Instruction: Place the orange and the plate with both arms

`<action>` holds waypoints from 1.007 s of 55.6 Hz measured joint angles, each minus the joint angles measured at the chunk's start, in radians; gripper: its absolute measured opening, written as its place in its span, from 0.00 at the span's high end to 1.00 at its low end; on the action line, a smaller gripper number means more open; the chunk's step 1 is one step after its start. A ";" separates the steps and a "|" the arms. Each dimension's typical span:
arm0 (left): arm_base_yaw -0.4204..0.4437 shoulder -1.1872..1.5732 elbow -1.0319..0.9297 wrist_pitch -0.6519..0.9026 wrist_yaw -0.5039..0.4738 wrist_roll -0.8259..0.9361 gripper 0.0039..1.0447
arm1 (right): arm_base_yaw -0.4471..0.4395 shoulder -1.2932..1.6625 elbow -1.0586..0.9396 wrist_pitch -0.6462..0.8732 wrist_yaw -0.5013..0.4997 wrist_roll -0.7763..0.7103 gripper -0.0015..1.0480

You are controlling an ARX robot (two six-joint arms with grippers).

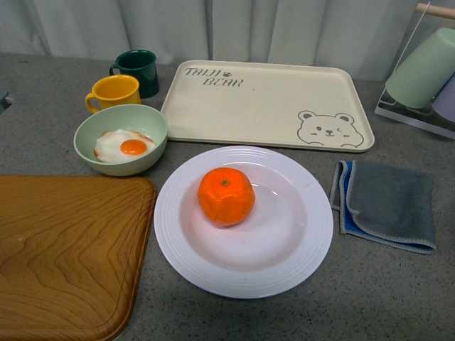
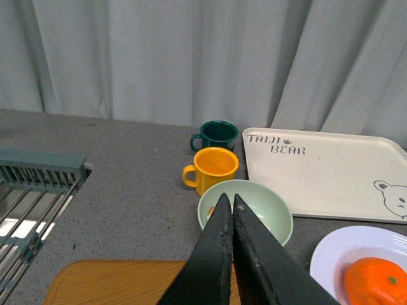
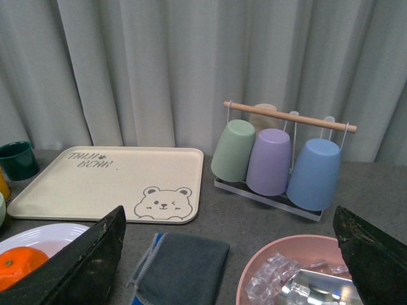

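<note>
Wrist views show left hand [image 2: 228,198] pressed closed on nothing, right hand [image 3: 229,211] spread wide, empty.

We see our left fingers [image 2: 219,254] as two long matte black wedges that taper to narrow tips, with pale specks and scuffs along their facing edges. Our right fingers [image 3: 82,267] are the same matte black, with broad sloping faces and a faintly grainy surface.
</note>
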 joint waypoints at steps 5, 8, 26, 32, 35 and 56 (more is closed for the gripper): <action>0.058 -0.077 -0.018 -0.061 0.074 0.001 0.97 | 0.000 0.000 0.000 0.000 0.000 0.000 0.09; 0.078 -0.121 -0.024 -0.095 0.078 0.001 0.97 | 0.000 0.000 0.000 0.000 0.000 0.000 0.09; 0.088 -0.365 -0.037 -0.306 0.085 0.001 0.97 | 0.000 0.000 0.000 0.000 0.000 0.000 0.09; 0.089 -0.431 -0.038 -0.367 0.085 0.001 0.97 | 0.000 0.000 0.000 0.000 0.000 0.000 0.09; 0.089 -0.468 -0.038 -0.402 0.085 0.001 0.97 | 0.000 0.000 0.000 0.000 0.000 0.000 0.09; 0.089 -0.650 -0.038 -0.575 0.085 0.001 0.97 | 0.000 0.000 0.000 0.000 0.000 0.000 0.09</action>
